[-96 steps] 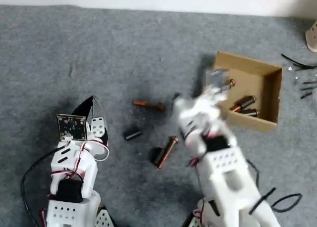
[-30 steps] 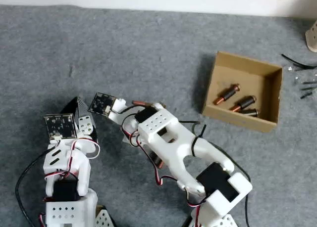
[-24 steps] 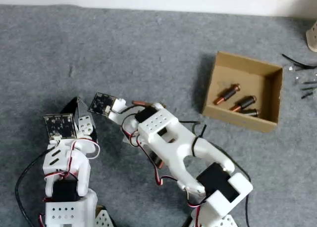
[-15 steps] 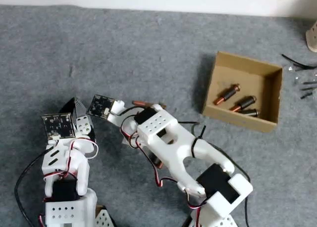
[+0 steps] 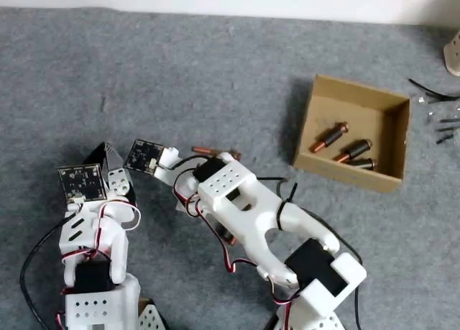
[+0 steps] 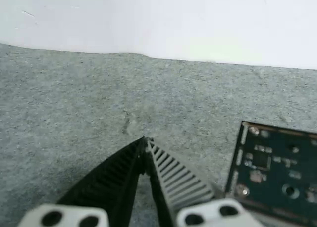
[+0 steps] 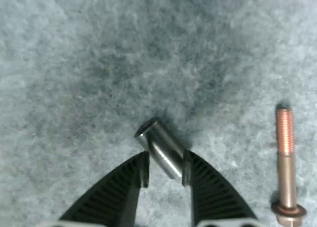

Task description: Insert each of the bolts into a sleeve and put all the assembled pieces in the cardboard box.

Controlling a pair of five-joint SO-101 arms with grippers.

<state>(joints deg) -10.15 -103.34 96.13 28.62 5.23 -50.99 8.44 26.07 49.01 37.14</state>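
Note:
In the right wrist view a short dark sleeve [image 7: 161, 147] lies slanted on the grey mat. My right gripper [image 7: 165, 168] is mostly shut, with one end of the sleeve between its fingertips. A copper bolt [image 7: 285, 162] lies loose beside it, apart from the fingers. From above, my right arm [image 5: 237, 193] stretches across to the left and part of the bolt [image 5: 212, 152] shows past it. The cardboard box [image 5: 392, 139] at the right holds three assembled pieces [image 5: 329, 136]. My left gripper [image 6: 145, 144] is shut and empty, and sits well above the mat at the left [image 5: 103, 152].
The right arm's camera board [image 6: 275, 167] sits close beside my left gripper [image 5: 146, 156]. Loose black cables and small parts [image 5: 440, 118] lie beyond the box at the far right. A white wall borders the mat's far edge [image 5: 215, 14].
The right arm has swung from the box across to the left and come down over the sleeve. In the last second both arms have edged slightly left.

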